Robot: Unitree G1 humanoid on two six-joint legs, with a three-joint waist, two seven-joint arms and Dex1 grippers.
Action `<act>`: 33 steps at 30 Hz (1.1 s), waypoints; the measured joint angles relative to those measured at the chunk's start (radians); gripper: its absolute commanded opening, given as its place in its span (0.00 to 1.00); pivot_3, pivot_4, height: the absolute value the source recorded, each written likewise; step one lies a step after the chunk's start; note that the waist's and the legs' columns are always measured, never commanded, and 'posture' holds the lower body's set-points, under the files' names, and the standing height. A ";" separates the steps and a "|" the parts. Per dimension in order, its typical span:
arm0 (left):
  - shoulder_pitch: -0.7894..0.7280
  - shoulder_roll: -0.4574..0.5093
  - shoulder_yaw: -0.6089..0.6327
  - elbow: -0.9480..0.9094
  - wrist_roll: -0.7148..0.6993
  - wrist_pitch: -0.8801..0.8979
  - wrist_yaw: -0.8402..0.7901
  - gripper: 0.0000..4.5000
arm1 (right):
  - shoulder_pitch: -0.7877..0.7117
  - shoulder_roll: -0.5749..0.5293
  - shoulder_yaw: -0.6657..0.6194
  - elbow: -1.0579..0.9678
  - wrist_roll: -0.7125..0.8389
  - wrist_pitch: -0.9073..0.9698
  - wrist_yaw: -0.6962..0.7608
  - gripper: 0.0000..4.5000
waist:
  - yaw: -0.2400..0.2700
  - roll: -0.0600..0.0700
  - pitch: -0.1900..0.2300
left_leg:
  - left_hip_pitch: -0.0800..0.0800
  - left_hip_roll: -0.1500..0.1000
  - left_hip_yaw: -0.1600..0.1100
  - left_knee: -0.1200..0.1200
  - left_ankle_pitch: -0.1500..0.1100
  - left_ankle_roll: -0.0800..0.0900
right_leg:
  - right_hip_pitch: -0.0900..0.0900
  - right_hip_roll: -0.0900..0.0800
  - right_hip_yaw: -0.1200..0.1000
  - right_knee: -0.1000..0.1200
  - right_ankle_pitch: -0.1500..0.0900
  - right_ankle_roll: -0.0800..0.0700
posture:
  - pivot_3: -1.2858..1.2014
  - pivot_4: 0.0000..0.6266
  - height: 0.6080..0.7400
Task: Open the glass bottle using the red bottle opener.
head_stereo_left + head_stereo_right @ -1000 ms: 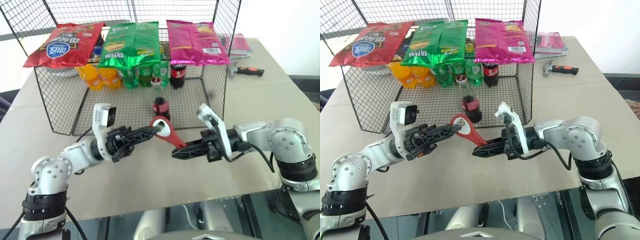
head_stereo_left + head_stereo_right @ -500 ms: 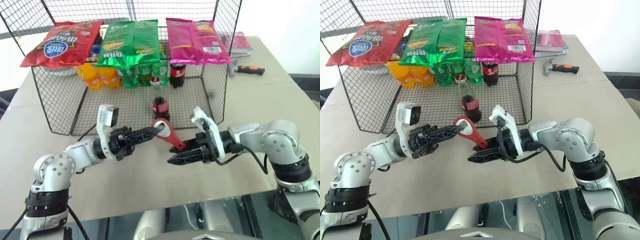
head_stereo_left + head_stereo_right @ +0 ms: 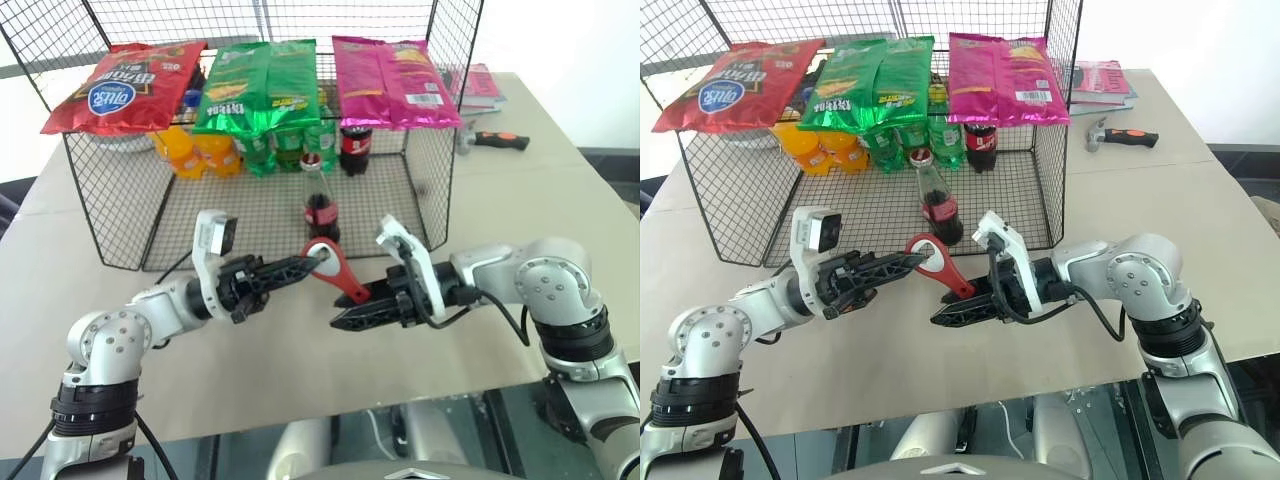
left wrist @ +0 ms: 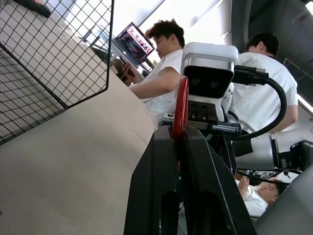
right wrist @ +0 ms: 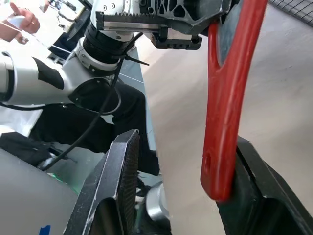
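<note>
above the table (image 3: 500,200), left claw (image 3: 318,261) pinches red bottle opener (image 3: 338,274).

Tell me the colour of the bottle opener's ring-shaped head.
The red bottle opener has a red head with a white inner rim, clearest in the left eye view.

The red bottle opener (image 3: 338,273) looks like smooth, shiny plastic. The glass bottle (image 3: 321,205) is clear and glossy. The table (image 3: 520,190) is dull, matt tan.

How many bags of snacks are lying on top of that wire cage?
3, side by side on the cage top: red bag at the left, green bag in the middle, pink bag at the right.
</note>
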 measured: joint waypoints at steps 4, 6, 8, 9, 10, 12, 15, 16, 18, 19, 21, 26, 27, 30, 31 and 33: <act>0.000 0.000 0.000 -0.007 -0.001 -0.002 -0.017 0.00 | -0.003 0.009 -0.014 0.025 0.000 0.022 -0.028 0.02 | 0.000 0.000 0.000 | 0.000 0.000 0.000 0.000 0.000 0.000 | 0.000 0.000 0.000 0.000 0.000 0.000 | 0.52 0.24 1.00; 0.000 0.000 0.000 -0.006 0.003 -0.006 -0.017 0.00 | -0.003 0.021 -0.024 0.032 0.005 0.039 -0.036 0.02 | 0.000 0.000 0.000 | 0.000 0.000 0.000 0.000 0.000 0.000 | 0.000 0.000 0.000 0.000 0.000 0.000 | 0.52 0.24 1.00; 0.000 0.000 0.000 -0.006 0.005 -0.006 -0.019 0.00 | -0.003 0.027 -0.034 0.036 0.012 0.052 -0.044 0.02 | 0.000 0.000 0.000 | 0.000 0.000 0.000 0.000 0.000 0.000 | 0.000 0.000 0.000 0.000 0.000 0.000 | 0.52 0.24 1.00; 0.000 -0.001 0.000 -0.006 0.006 -0.006 -0.020 0.00 | -0.003 0.028 -0.035 0.036 0.015 0.056 -0.046 0.02 | 0.000 0.000 0.000 | 0.000 0.000 0.000 0.000 0.000 0.000 | 0.000 0.000 0.000 0.000 0.000 0.000 | 0.52 0.24 1.00; 0.000 -0.001 0.000 -0.006 0.006 -0.006 -0.022 0.00 | -0.003 0.030 -0.038 0.036 0.018 0.061 -0.048 0.02 | 0.000 0.000 0.000 | 0.000 0.000 0.000 0.000 0.000 0.000 | 0.000 0.000 0.000 0.000 0.000 0.000 | 0.52 0.24 1.00; 0.000 -0.001 -0.001 -0.006 0.008 -0.006 -0.025 0.00 | -0.003 0.031 -0.041 0.036 0.021 0.068 -0.051 0.02 | 0.000 0.000 0.000 | 0.000 0.000 0.000 0.000 0.000 0.000 | 0.000 0.000 0.000 0.000 0.000 0.000 | 0.52 0.24 1.00; 0.000 -0.001 -0.001 -0.006 0.008 -0.006 -0.025 0.00 | -0.003 0.031 -0.041 0.035 0.021 0.068 -0.052 0.02 | 0.000 0.000 0.000 | 0.000 0.000 0.000 0.000 0.000 0.000 | 0.000 0.001 0.000 0.000 0.000 0.000 | 0.52 0.24 1.00; 0.000 -0.001 -0.001 -0.006 0.008 -0.006 -0.025 0.00 | -0.002 0.031 -0.041 0.033 0.018 0.066 -0.052 0.02 | 0.000 0.000 0.000 | 0.000 0.000 0.000 0.000 0.000 0.000 | 0.000 0.001 0.000 0.000 0.000 0.000 | 0.52 0.24 1.00; -0.001 -0.001 -0.001 -0.006 0.008 -0.006 -0.021 0.00 | 0.000 0.031 -0.040 0.029 0.013 0.062 -0.053 0.02 | -0.001 0.000 0.000 | 0.000 0.000 0.000 0.000 0.000 0.000 | 0.000 0.001 0.000 0.000 0.000 0.000 | 0.52 0.24 1.00; -0.002 -0.001 -0.001 -0.006 0.008 -0.006 -0.020 0.00 | 0.001 0.030 -0.040 0.027 0.012 0.060 -0.053 0.02 | -0.001 0.000 0.000 | 0.000 0.000 0.000 0.000 0.000 0.000 | 0.000 0.001 0.000 0.000 0.000 0.000 | 0.52 0.24 1.00; -0.010 -0.003 -0.001 -0.004 0.008 -0.006 -0.009 0.21 | 0.005 0.031 -0.039 0.024 0.007 0.054 -0.053 0.00 | 0.000 0.000 0.000 | 0.000 0.000 0.000 0.000 0.000 0.000 | 0.000 0.001 0.000 0.000 0.000 0.000 | 0.52 0.24 1.00; -0.041 -0.020 0.012 0.012 0.000 -0.009 0.019 0.69 | 0.016 0.034 -0.033 0.007 0.005 0.045 -0.052 0.00 | 0.000 0.000 0.000 | 0.000 0.000 0.000 0.000 0.000 0.000 | 0.000 0.001 0.000 0.000 0.000 0.000 | 0.52 0.24 1.00; -0.044 -0.021 0.017 0.013 -0.003 -0.009 0.024 0.77 | 0.019 0.034 -0.033 0.007 0.000 0.044 -0.052 0.00 | 0.000 0.000 0.000 | 0.000 0.000 0.000 0.000 0.000 0.000 | 0.000 0.001 0.000 0.000 0.000 0.000 | 0.52 0.24 1.00; -0.049 -0.029 0.043 0.015 -0.015 -0.011 0.036 0.99 | 0.045 0.032 -0.033 0.002 -0.032 0.002 -0.054 0.00 | 0.000 0.000 0.000 | 0.000 0.000 0.000 0.000 0.000 0.000 | 0.000 0.001 0.000 0.000 0.000 0.000 | 0.52 0.24 1.00; -0.048 -0.031 0.049 0.015 -0.025 -0.011 0.041 0.99 | 0.056 0.029 -0.033 0.000 -0.048 -0.018 -0.059 0.00 | 0.000 0.000 0.000 | 0.000 0.000 0.000 0.000 0.000 0.000 | 0.000 0.001 0.000 0.000 0.000 0.000 | 0.52 0.24 1.00; -0.032 -0.036 0.074 0.001 -0.052 -0.012 0.056 0.99 | 0.091 0.012 -0.038 -0.014 -0.090 -0.069 -0.073 0.00 | 0.000 0.000 0.000 | 0.000 0.000 0.000 0.000 0.000 0.000 | 0.000 0.000 0.000 0.000 0.000 0.000 | 0.52 0.24 1.00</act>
